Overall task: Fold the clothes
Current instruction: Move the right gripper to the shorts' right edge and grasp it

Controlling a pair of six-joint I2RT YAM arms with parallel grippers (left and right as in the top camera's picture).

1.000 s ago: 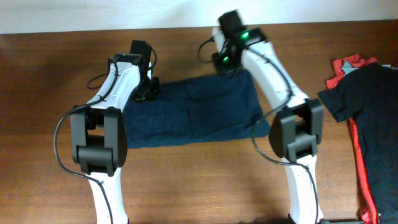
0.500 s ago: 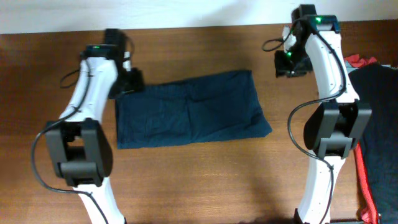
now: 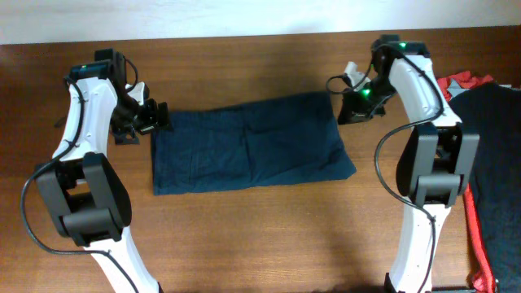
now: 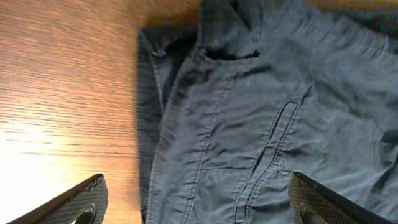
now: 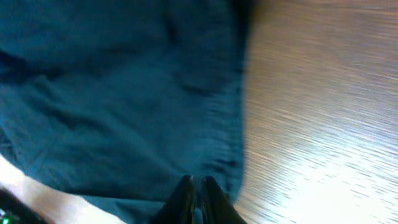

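The dark navy-blue fabric shorts (image 3: 248, 145) lie flat in the middle of the brown wooden surface (image 3: 260, 232). The left arm (image 3: 81, 122) and right arm (image 3: 417, 81) have just swung off to the sides. The left jaws are wide open and empty. The right jaws are pinched together, holding nothing. Another fold probably comes next.

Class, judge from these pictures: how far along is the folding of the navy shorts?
Done: the navy shorts lie flat as a rectangle on the table, seemingly folded once. In hand: the left gripper is open at their left edge, the right gripper shut by their right corner. Left: further folds.
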